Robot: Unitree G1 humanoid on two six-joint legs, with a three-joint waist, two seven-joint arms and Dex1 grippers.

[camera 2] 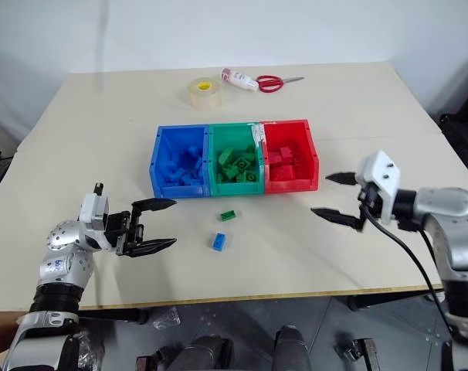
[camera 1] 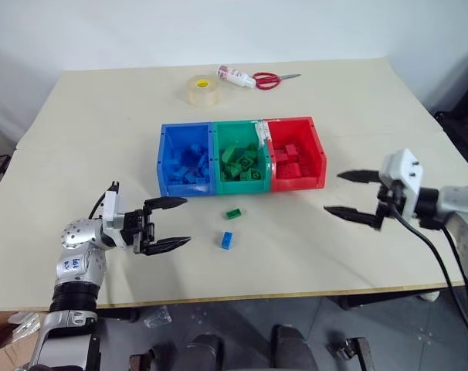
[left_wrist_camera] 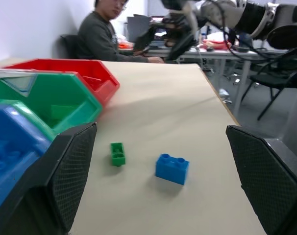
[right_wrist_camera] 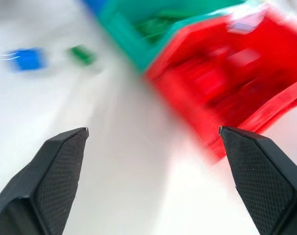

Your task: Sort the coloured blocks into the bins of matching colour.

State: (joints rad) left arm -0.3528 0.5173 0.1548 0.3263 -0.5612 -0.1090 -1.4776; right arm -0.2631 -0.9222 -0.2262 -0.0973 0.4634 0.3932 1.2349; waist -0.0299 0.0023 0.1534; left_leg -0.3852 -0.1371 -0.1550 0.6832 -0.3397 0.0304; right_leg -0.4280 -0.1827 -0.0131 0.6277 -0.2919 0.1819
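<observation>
A pale beige worktop (camera 1: 103,116) stands before a plain white wall, its front edge running just below my arms.

My left tool (camera 1: 168,225) hangs over the near left part of the worktop, its two black fingers spread wide and gripping nothing. My right tool (camera 1: 351,195) hangs near the right edge, beside the red bin, its fingers likewise wide apart and empty.

Between the two tools lies a broad bare stretch of worktop. On it sit two loose studded plastic bricks: a small green brick (camera 1: 233,214) just in front of the green bin, and a small blue brick (camera 1: 227,240) a little nearer to me, close to the green one but not touching it.

Beyond them stand the three open-top plastic bins joined in a row: the blue bin (camera 1: 163,166) on the left, the green bin (camera 1: 216,171) in the middle, the red bin (camera 1: 320,158) on the right. Each holds bricks of its own colour. The worktop is free on both sides of the row.

Near the far edge lie a clear roll of tape with a yellow core (camera 1: 203,90), a small white tube with a red label (camera 1: 235,76) whose writing I cannot read, and red-handled scissors (camera 1: 269,79).

In the left wrist view a seated person (left_wrist_camera: 103,36) is past the worktop's right edge.
</observation>
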